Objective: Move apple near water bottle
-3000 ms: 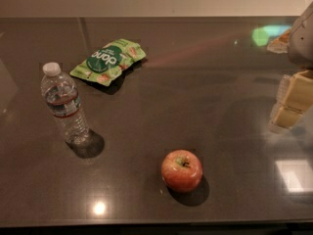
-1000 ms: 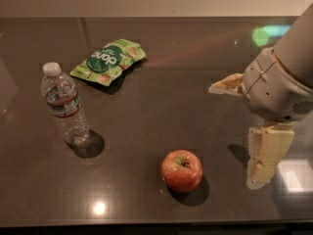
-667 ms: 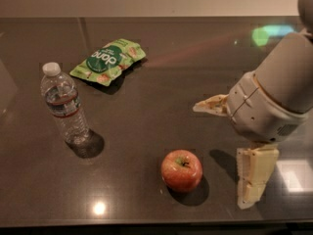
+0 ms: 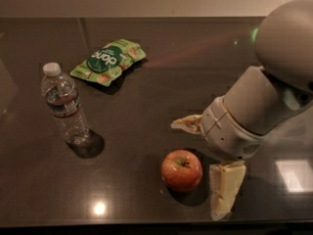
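Note:
The red apple [image 4: 182, 170] with a yellow-green patch at its stem sits on the dark table near the front, right of centre. The clear water bottle [image 4: 64, 106] with a white cap and red-and-white label stands upright at the left, well apart from the apple. My gripper [image 4: 200, 168] comes in from the right on a large grey arm and is open. One cream fingertip [image 4: 187, 124] lies just behind the apple and the other finger [image 4: 224, 190] lies at its right front. The apple sits at the mouth of the fingers, not held.
A flat green snack bag [image 4: 108, 61] lies at the back left, behind the bottle. The dark glossy table [image 4: 146, 97] has its front edge just below the apple. The bulky arm [image 4: 274, 82] fills the right side.
The arm has swung in from the right edge toward the apple and lowered. The open fingers now stand beside the apple. Apple, bottle and bag have not moved.

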Tool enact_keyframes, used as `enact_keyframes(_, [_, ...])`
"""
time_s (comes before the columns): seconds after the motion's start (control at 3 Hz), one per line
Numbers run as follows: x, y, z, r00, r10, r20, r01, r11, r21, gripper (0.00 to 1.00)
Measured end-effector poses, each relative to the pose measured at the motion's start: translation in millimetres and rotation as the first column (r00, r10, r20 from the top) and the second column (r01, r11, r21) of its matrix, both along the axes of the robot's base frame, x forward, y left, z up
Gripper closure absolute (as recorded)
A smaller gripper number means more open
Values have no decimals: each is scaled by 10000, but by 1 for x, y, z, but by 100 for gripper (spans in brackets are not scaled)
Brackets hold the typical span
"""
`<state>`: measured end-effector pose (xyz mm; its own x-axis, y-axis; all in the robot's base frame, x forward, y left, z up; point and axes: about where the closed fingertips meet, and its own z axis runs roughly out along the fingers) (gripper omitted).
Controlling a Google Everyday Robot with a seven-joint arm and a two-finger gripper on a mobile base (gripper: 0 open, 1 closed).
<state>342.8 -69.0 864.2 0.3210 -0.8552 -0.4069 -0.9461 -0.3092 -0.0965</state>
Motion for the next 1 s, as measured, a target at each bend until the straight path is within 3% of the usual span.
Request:
enact_keyframes(0.33, [2,17,-11,9997,10,-228,-6,9999,162,0])
enact_keyframes(0.67, [6,28,-17,9994,-3,-338,9,9999,165,16])
enact_keyframes(1.0, [10,31,-17,9997,9,-224,-4,9998,205,39])
